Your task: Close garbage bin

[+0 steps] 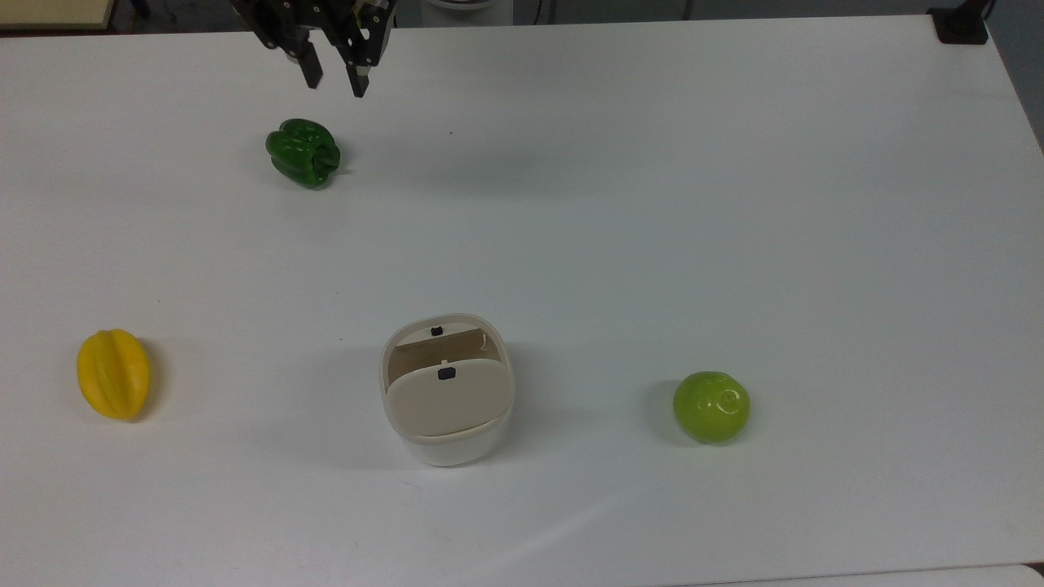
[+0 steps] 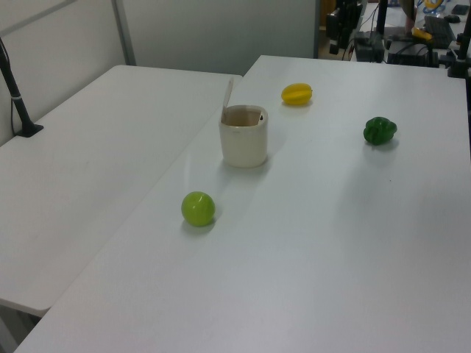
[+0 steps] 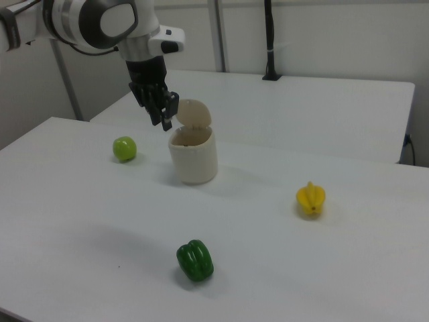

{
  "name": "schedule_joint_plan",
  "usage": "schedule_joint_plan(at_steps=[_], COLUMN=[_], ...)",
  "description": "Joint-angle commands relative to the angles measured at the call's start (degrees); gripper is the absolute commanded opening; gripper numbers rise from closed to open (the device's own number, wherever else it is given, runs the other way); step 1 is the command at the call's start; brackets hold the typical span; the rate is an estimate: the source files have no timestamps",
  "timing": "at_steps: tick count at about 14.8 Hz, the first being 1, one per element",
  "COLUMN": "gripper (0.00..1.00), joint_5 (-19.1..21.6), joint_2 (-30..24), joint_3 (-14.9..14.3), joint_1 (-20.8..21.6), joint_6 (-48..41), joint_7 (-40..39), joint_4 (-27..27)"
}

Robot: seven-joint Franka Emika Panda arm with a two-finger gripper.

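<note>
A: The white counter (image 1: 652, 204) is carrying four things, with a second white table sitting beside it in the left view and grey wall panels standing behind. Where is the garbage bin (image 1: 447, 390) sitting?

B: It is standing upright near the counter's edge that runs along the bottom of the top view, about midway along that edge. Its beige lid (image 3: 194, 113) is standing raised, hinged up at the back, so the mouth is lying open.

A: What is lying around it?

B: A lime-green round fruit (image 1: 711, 406) is sitting toward the top view's right of the bin, well apart. A yellow ridged fruit (image 1: 113, 373) is lying toward the top view's left, near that side edge. A green bell pepper (image 1: 303, 152) is lying toward the counter's opposite long edge.

A: And the tool (image 1: 334, 80)?

B: It is hanging over the counter's far edge at the upper part of the top view, near the pepper and well apart from the bin. Its two dark fingers (image 1: 311, 72) are pointing down with a narrow gap between them, slightly spread, pinching nothing. In the right view the tool (image 3: 165, 115) is appearing just beside the raised lid; whether it is touching, I cannot tell.
</note>
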Motion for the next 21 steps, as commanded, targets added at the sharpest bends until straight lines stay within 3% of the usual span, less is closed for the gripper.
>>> schedule_joint_plan(at_steps=[1, 7, 10, 12, 21], gripper=[0.00, 0.00, 0.00, 0.00, 0.00], joint_5=[2.62, 6.48, 11.57, 12.90, 11.06], joint_2=[-0.90, 0.33, 2.26, 3.93, 13.68], joint_3=[-0.18, 0.17, 0.17, 0.26, 0.08], joint_1=[0.25, 0.96, 1.04, 2.27, 7.63], joint_6=[6.74, 20.97, 31.08, 37.41, 60.45], joint_7=[-0.65, -2.94, -3.12, -3.81, -4.00], joint_4=[-1.16, -1.52, -1.34, -1.25, -0.38])
